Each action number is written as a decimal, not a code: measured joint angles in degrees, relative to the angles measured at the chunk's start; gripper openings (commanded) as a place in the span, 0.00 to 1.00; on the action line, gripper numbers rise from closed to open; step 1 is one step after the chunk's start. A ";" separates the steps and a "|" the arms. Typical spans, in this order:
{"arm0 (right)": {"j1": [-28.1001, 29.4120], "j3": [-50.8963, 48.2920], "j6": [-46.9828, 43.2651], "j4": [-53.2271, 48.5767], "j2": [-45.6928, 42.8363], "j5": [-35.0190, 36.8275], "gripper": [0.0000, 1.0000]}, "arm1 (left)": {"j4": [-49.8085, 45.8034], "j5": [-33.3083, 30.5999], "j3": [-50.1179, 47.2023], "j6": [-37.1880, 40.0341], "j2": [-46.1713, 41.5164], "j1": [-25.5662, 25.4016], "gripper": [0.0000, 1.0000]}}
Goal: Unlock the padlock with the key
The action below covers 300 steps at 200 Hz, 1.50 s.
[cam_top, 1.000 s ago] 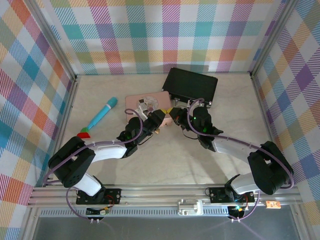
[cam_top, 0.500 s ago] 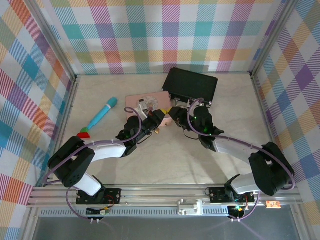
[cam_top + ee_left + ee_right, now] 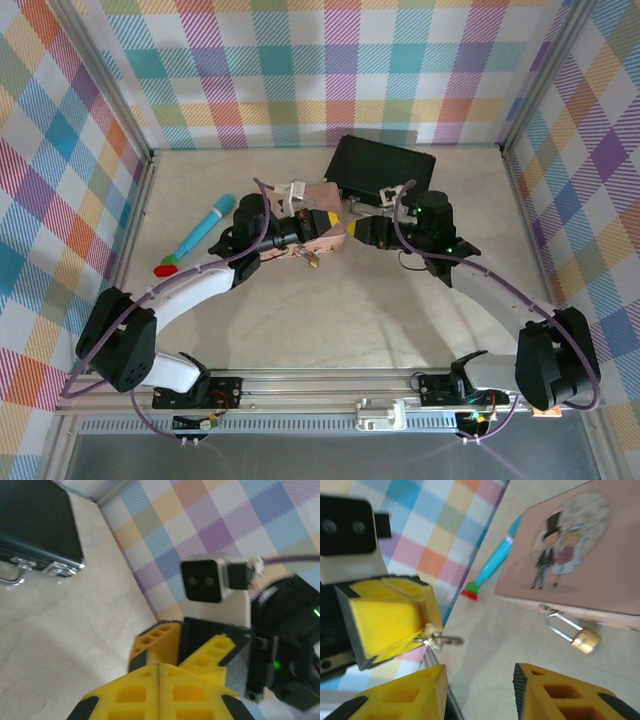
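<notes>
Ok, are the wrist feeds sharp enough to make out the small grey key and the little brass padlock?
Right wrist view: soft throughout, but the thin grey metal key poking from the shut left gripper and the brass padlock with its silver shackle beside the pink tin are legible. Left wrist view: right side smeared, black case sharper. Top view: crisp, even light, no glare.

The table (image 3: pixel 330 320) has a pale, marble-patterned top, matte and evenly lit, with faint shadows. A rear panel (image 3: pixel 320 70) stands along the table's far edge. A left panel (image 3: pixel 60 200) and a right panel (image 3: pixel 590 190) stand along its sides. All three carry a pastel plaid print. Aluminium profiles (image 3: pixel 106 80) frame the panel joints. An aluminium rail (image 3: pixel 300 383) runs along the table's near edge, with a metal bracket (image 3: pixel 381 412) near its middle.
</notes>
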 measured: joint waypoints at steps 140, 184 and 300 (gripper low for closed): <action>-0.17 0.72 -3.21 2.40 0.63 -14.62 0.31 | -22.45 7.39 3.52 18.88 -5.20 0.76 0.00; -0.15 -0.22 -0.55 8.20 2.19 -16.24 0.24 | -20.68 9.73 3.52 17.57 -4.39 0.79 0.00; 2.01 -0.57 -0.04 9.75 3.15 -17.22 0.20 | -16.50 10.75 3.50 14.97 -3.32 0.81 0.00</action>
